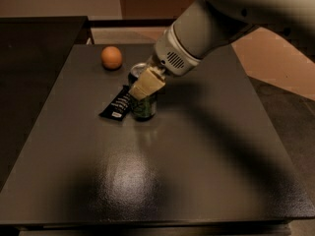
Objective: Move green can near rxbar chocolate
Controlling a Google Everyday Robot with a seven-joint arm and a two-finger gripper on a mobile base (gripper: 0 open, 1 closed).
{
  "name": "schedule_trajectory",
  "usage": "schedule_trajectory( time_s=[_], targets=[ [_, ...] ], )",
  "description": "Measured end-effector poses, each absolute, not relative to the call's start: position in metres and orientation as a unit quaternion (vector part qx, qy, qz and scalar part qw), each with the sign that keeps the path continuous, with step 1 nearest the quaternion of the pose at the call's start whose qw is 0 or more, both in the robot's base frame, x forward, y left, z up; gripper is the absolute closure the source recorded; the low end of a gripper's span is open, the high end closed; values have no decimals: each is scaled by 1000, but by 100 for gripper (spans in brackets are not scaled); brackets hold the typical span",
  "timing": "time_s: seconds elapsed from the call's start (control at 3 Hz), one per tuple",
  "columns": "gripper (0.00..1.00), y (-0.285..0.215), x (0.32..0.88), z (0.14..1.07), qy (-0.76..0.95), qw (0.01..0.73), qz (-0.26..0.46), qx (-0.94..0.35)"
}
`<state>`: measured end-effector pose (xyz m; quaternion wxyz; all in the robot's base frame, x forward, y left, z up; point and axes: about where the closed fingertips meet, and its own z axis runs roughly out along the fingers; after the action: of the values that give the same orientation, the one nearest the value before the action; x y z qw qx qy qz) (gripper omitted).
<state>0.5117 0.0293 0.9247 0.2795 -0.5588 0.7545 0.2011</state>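
Observation:
The green can (144, 108) stands upright on the dark table (197, 151), its silver top showing behind my finger. Its left side sits right next to the rxbar chocolate (116, 103), a flat black bar with white lettering lying diagonally. My gripper (141, 84) reaches down from the upper right and is shut on the upper part of the green can. One cream-coloured finger (147, 85) covers the can's front; the other finger is hidden behind it.
An orange ball (111, 57) lies at the back left of the table, beyond the bar. A darker counter (34, 48) adjoins the table's left side. The floor drops away past the table's right edge.

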Motion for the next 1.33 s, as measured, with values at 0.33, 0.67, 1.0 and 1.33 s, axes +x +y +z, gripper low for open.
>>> schedule_trajectory(
  time_s=[0.33,0.67,1.0,1.33],
  targets=[
    [82,28,514,918,753,279,183,-566],
    [59,23,516,911,755,274,179,-568],
    [36,17,518,906,756,275,189,-563],
    [12,19,517,906,755,275,188,-564]
  ],
)
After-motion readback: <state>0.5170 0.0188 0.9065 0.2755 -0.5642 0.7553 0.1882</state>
